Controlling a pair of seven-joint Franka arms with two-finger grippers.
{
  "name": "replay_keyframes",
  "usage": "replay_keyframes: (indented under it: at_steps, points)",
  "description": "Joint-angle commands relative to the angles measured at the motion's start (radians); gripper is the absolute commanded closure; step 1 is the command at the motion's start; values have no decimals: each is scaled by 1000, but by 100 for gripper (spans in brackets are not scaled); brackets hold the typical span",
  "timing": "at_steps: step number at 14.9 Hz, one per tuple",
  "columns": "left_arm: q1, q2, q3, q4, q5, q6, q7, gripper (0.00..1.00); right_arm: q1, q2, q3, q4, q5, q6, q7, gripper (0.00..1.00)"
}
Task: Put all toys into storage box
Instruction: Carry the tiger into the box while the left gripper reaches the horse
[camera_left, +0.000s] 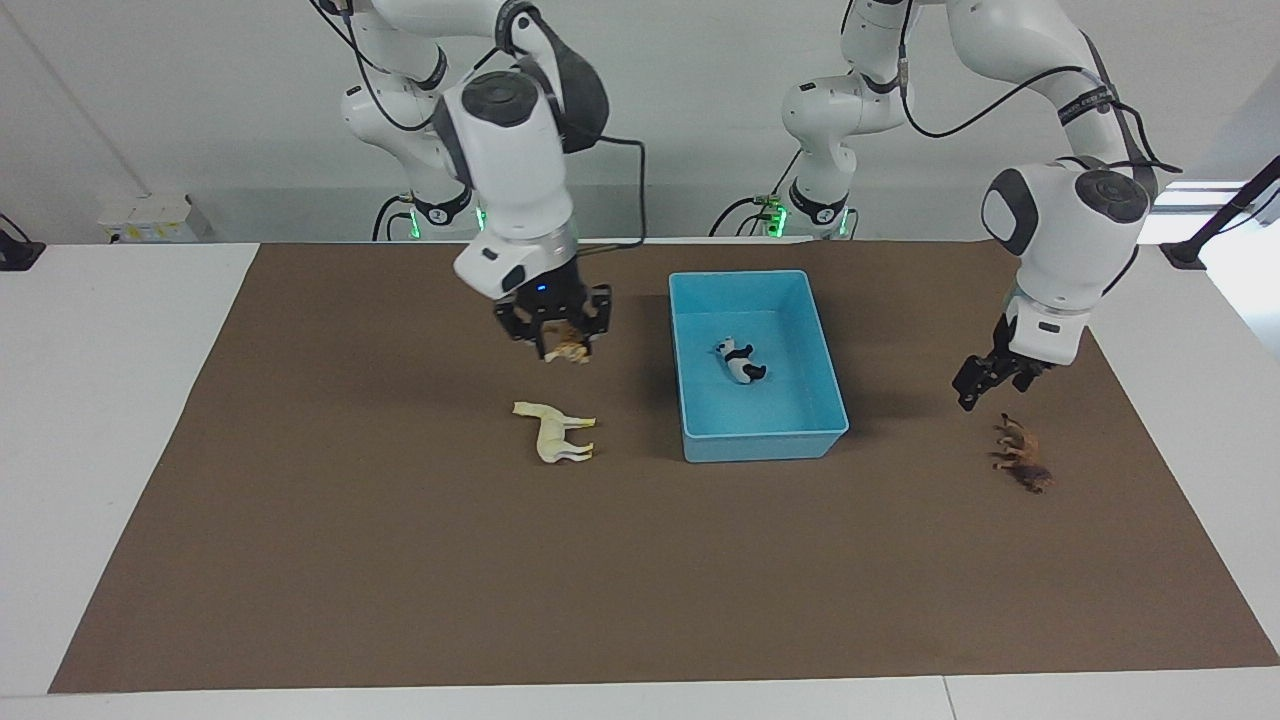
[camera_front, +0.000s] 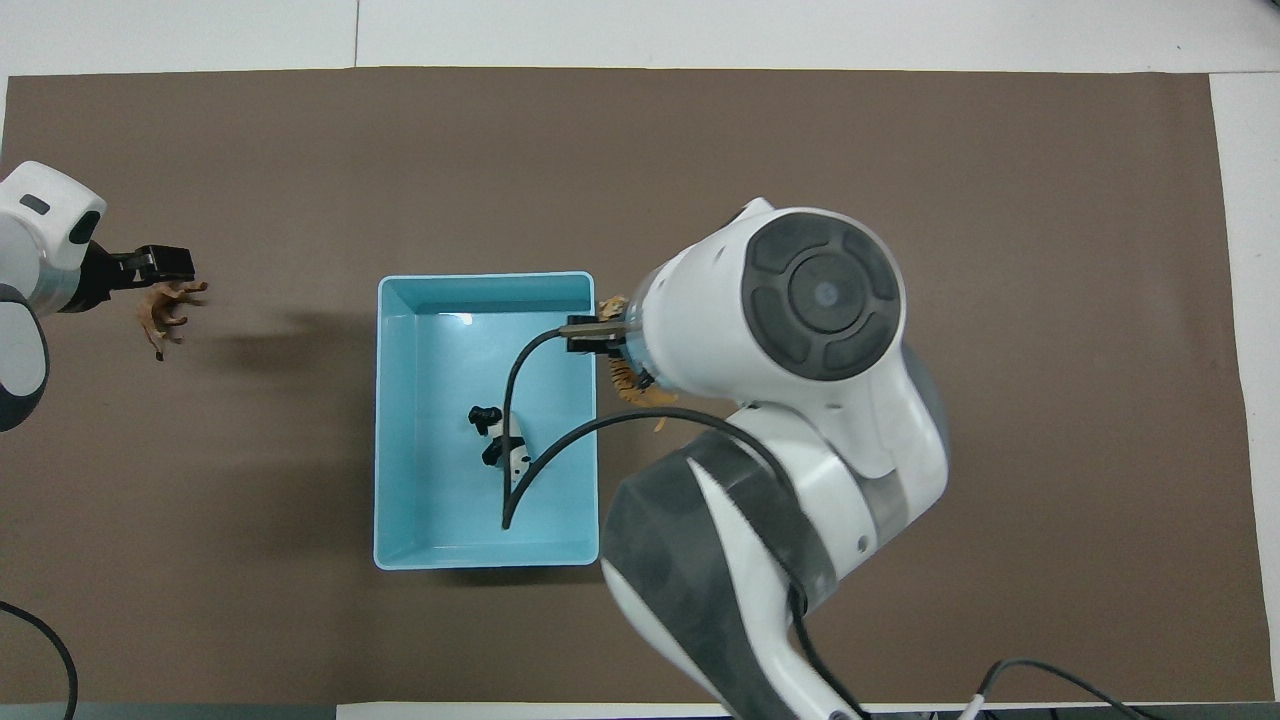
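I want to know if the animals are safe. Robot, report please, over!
Right gripper shut on tiger, raised beside storage box. Left gripper above lion. Panda boxed; horse waits.

A brown mat (camera_left: 400, 560) covers a white table (camera_left: 100, 400) below a pale wall (camera_left: 700, 100).

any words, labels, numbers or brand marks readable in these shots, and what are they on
Nothing can be read for certain.
Left arm's upper link: a line of dark lettering, too small to read.
Base of the right arm: a small round mark, perhaps a number, too blurred to tell.
Storage box, panda, horse, lion, brown mat: no text.
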Motion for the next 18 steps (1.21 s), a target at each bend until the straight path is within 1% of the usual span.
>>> replay_keyframes:
  at_steps: [1, 2, 3, 4, 5, 6, 7, 8, 9, 11, 12, 13, 15, 17, 18]
  points:
    - [10, 125, -12, 119, -6, 24, 13, 0, 124, 83, -8, 10, 19, 137, 84, 100]
    - [15, 161, -12, 145, 3, 37, 21, 0, 157, 110, -9, 2, 18, 166, 97, 100]
    - [32, 179, -12, 147, 7, 78, 24, 0, 181, 151, -10, 4, 12, 182, 104, 100]
    - [40, 199, -12, 145, 9, 114, 27, 0, 227, 203, -13, 5, -17, 205, 120, 100]
    - [46, 219, -12, 150, 16, 133, 38, 0, 241, 229, -13, -13, -46, 255, 146, 100]
    - [49, 235, -12, 158, 24, 145, 45, 0, 243, 234, -11, -32, -51, 269, 164, 100]
    - [50, 255, -12, 170, 24, 167, 47, 0, 237, 233, -11, -36, -53, 262, 172, 36]
    - [52, 262, -12, 172, 24, 176, 47, 0, 240, 231, -11, -27, -50, 239, 201, 0]
    - [66, 264, -12, 169, 24, 179, 47, 0, 238, 231, -13, -9, -48, 202, 256, 0]
    - [70, 264, -12, 159, 24, 175, 58, 0, 229, 251, -14, 100, -51, 81, 347, 0]
    - [72, 262, -12, 143, 24, 176, 58, 1, 223, 257, -22, 153, -53, 14, 362, 0]
    - [73, 258, -12, 127, 24, 175, 58, 3, 205, 250, -42, 177, -54, -34, 364, 0]
    - [81, 252, -10, 103, 24, 176, 64, 8, 170, 220, -101, 178, -54, -62, 358, 0]
    - [99, 247, -10, 87, 24, 176, 75, 14, 128, 219, -125, 177, -82, -64, 352, 0]
    - [101, 246, -10, 83, 24, 175, 73, 22, 102, 219, -125, 162, -115, -62, 344, 0]
